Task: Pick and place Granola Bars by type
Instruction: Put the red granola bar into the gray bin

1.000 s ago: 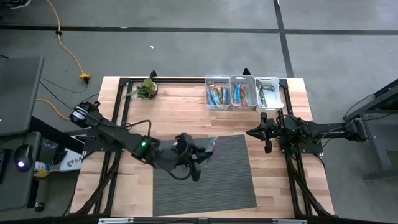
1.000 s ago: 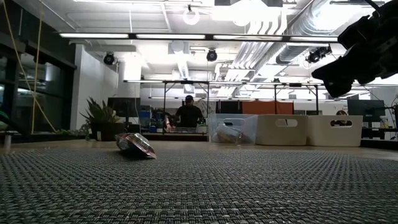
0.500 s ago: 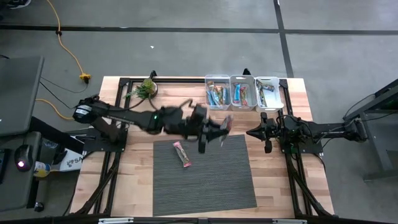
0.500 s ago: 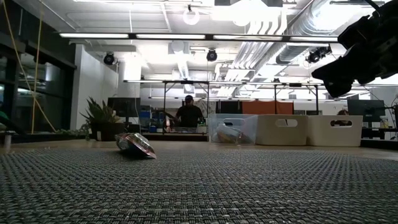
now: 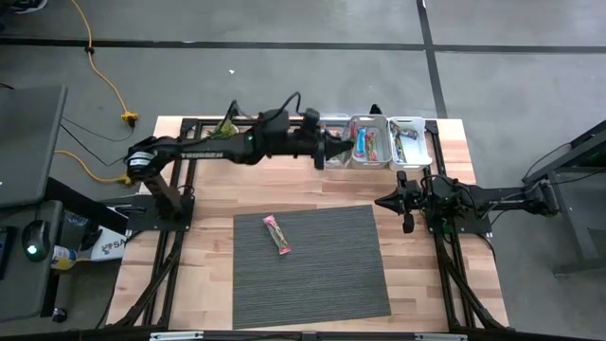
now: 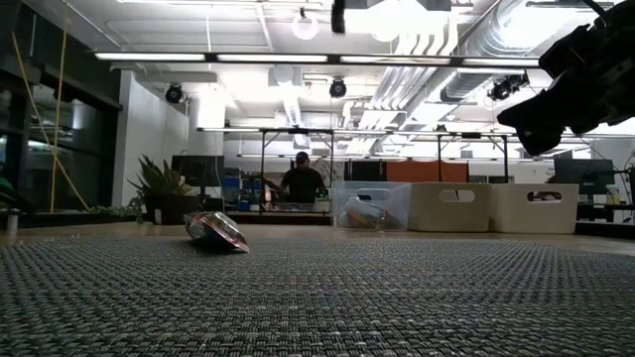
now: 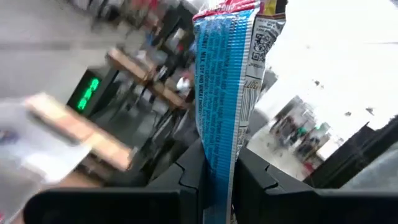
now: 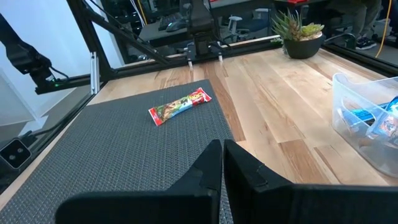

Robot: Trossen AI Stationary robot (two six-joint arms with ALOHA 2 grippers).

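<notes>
My left gripper reaches out over the leftmost of three bins at the table's far side, shut on a light blue granola bar. A red and green bar lies flat on the dark grey mat, also seen as the bar in the right wrist view and the bar in the low view. The bins hold more wrapped bars. My right gripper waits shut at the mat's right edge, holding nothing. My left gripper pinches the blue bar's one end between its two fingers, which press on the wrapper's flat faces. The bar sticks out past the fingertips along the line of the fingers, lifted clear of the table. The fingers reach roughly level toward the bins.
A small potted plant stands at the far left of the table, next to the left arm. The middle bin and the right bin stand beside the left one. Bare wood lies between mat and bins.
My left gripper has swung from low over the mat toward the table's far edge and right, up to the leftmost bin, carrying the blue bar and turning as it went. The red bar on the mat, covered by the arm before, has stayed in place.
</notes>
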